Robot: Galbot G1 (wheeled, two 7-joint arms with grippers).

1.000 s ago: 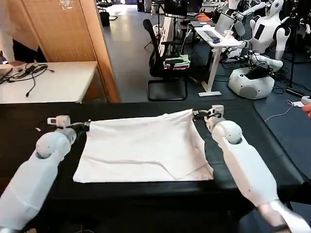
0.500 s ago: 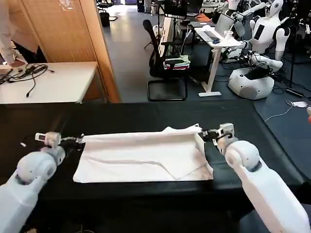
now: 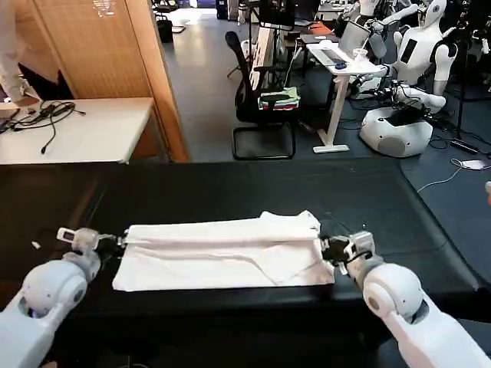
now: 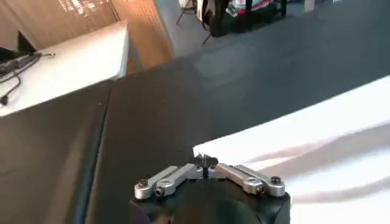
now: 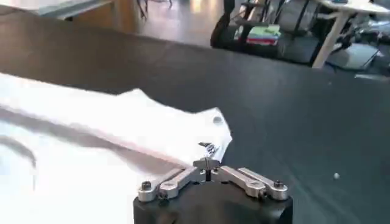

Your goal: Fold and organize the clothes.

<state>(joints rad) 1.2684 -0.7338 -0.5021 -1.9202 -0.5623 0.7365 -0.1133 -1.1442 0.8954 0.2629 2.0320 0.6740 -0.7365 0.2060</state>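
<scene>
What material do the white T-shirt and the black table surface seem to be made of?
T-shirt: seemingly thin, soft woven or knitted cloth, likely cotton; matte white, with soft folds and creases, held at both ends by the left gripper and the right gripper. Table surface: black, smooth, slightly glossy, perhaps a mat or coated sheet; the exact material is unclear.

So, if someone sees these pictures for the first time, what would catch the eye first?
Most striking is the white T-shirt, lying half folded on the black table. The left gripper pinches its one end and the right gripper the other, fingers shut on the cloth, near the table's front edge.
</scene>
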